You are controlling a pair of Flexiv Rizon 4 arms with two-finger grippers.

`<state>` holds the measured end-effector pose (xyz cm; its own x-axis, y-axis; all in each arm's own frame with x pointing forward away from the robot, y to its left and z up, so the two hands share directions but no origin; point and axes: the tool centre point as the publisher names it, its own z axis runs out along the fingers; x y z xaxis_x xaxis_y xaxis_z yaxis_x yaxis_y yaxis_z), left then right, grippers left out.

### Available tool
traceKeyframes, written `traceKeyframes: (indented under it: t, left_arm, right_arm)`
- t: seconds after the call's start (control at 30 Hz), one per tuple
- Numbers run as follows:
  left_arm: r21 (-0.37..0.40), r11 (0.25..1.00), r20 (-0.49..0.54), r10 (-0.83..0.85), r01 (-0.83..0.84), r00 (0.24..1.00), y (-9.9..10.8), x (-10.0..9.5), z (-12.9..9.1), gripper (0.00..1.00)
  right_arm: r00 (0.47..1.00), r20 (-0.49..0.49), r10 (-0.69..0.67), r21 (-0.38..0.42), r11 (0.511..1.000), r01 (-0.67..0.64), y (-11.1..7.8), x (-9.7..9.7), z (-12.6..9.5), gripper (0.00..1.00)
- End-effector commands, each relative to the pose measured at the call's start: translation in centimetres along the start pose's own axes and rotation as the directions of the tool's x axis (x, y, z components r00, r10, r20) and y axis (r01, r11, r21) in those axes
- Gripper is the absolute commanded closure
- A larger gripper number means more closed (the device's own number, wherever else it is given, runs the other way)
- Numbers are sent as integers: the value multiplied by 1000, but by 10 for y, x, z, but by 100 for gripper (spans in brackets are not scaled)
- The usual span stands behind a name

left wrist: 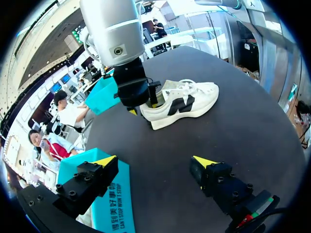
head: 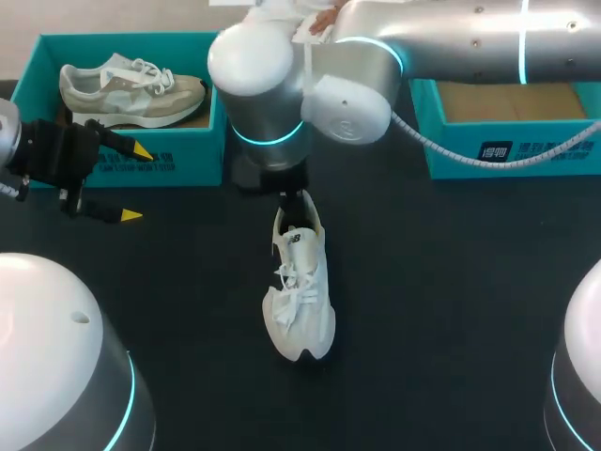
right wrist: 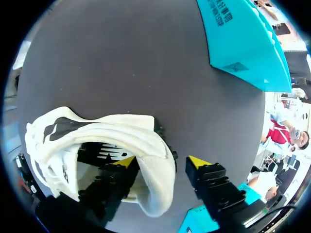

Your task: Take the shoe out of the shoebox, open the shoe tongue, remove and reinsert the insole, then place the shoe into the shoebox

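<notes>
Shoe (head: 302,291) heel sits between right tool's (right wrist: 163,161) parted fingers (right wrist: 210,180); left tool (left wrist: 154,160) spread, empty.

Dark lettering runs along the front wall of the teal cardboard shoebox (left wrist: 114,208) (two lines, I think). A dark printed label sits on the second teal box (head: 526,146). Black logos mark the white lace-up sneaker (left wrist: 194,97).

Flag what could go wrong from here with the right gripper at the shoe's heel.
1. The right gripper straddles only the white shoe's heel wall; pinching there may fold the collar or let the toe swing.
2. The left gripper is open by the left shoebox, away from the shoe, so nothing steadies it; it could slide.
</notes>
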<state>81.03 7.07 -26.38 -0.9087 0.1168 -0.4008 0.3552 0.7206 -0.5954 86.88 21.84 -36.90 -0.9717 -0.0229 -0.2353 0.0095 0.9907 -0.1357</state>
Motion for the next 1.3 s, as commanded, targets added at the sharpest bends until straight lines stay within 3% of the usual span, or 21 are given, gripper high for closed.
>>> traceKeyframes:
  t: [0.03, 0.1, 0.17, 0.47, 0.7, 0.77, 0.93, 1.3]
  left_arm:
    - [-3, 1000, -1, 0, 0, 1000, -1, 1, -1, 0]
    - [-3, 1000, -1, 0, 0, 1000, -1, 1, -1, 0]
    - [-3, 1000, -1, 0, 0, 1000, -1, 1, -1, 0]
    - [-3, 1000, -1, 0, 0, 1000, -1, 1, -1, 0]
    - [-3, 1000, -1, 0, 0, 1000, -1, 1, -1, 0]
    - [-3, 1000, -1, 0, 0, 1000, -1, 1, -1, 0]
    - [-3, 1000, -1, 0, 0, 1000, -1, 1, -1, 0]
    - [-3, 1000, -1, 0, 0, 1000, -1, 1, -1, 0]
  right_arm:
    - [1000, -11, 2, 9, 1000, -2, 0, 2, 13, 58]
    - [1000, -16, 5, 12, 1000, -5, -1, 4, 15, 73]
    - [1000, -15, 10, 15, 1000, -10, -2, 6, 15, 100]
    - [998, 10, 69, 51, 996, -70, -13, 5, 2, 100]
    - [997, -56, 49, -6, 999, -49, -40, 2, -75, 100]
    - [995, -99, -15, 27, 999, 18, -44, 0, -100, 100]
    - [994, -98, -44, -29, 999, 42, -50, -14, -157, 100]
    - [998, 24, -63, -53, 997, 64, -76, -56, -228, 100]
